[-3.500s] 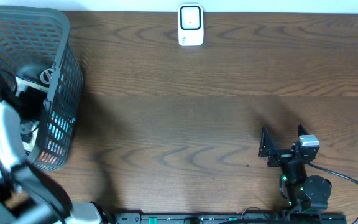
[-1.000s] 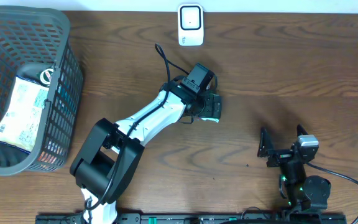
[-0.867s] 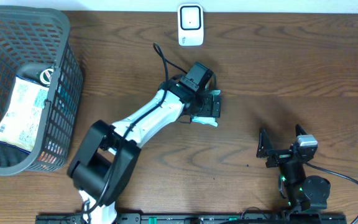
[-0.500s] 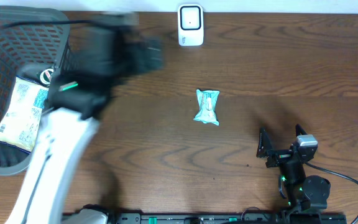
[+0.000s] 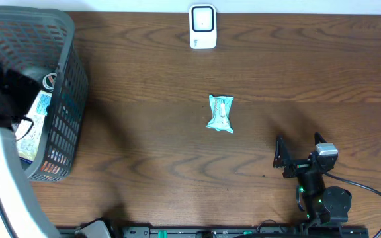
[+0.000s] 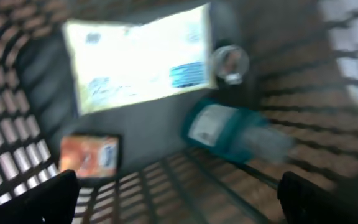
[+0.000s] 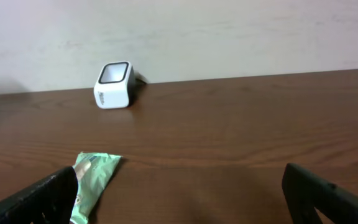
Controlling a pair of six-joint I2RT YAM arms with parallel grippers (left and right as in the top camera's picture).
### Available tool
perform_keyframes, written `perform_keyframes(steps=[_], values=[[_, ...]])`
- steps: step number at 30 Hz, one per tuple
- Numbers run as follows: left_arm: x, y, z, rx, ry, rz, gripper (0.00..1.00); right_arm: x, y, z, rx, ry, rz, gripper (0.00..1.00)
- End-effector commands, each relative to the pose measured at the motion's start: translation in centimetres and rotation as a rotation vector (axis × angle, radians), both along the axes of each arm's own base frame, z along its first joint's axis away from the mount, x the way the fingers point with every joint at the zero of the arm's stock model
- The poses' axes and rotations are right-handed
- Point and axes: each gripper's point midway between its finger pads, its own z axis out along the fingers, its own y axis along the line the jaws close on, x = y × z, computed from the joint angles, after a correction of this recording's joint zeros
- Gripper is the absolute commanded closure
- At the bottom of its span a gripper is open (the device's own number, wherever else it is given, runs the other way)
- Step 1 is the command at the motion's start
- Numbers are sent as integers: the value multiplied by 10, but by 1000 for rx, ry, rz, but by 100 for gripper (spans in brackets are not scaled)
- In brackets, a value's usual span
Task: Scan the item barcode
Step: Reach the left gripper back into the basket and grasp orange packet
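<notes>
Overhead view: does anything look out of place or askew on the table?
Only the small teal crinkled packet: it lies alone and slightly askew, apart from the dark mesh basket and short of the white scanner.

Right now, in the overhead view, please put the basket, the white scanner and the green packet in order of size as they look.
1. basket, by far the largest.
2. white scanner and green packet: these two look about alike, so I do not rank them.

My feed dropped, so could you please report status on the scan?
Left tool open over basket. Right tool open, empty. Green packet on table, short of scanner. Nothing between them.
</notes>
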Motion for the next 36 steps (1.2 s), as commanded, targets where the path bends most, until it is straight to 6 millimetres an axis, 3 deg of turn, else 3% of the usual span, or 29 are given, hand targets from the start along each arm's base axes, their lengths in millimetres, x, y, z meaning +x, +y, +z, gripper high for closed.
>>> perform_keyframes(steps=[1,10,14,21,23,29,34,36], values=[[-6,16,-51,-162,117,104,2,0,2,-1,10,6,8,1],[-19,12,-163,-366,454,130,2,0,2,-1,10,6,8,1],[-28,7,-196,-419,551,109,2,0,2,-1,10,6,8,1],[-40,-2,-235,-452,612,94,2,0,2,-1,10,6,8,1],[-44,-4,-241,-454,615,94,12,0,2,-1,10,6,8,1],[-51,-10,-251,-464,630,94,92,0,2,-1,10,6,8,1],[-40,-2,-231,-430,574,93,93,0,2,-1,10,6,8,1],[-32,3,-213,-400,525,91,93,0,2,-1,10,6,8,1]])
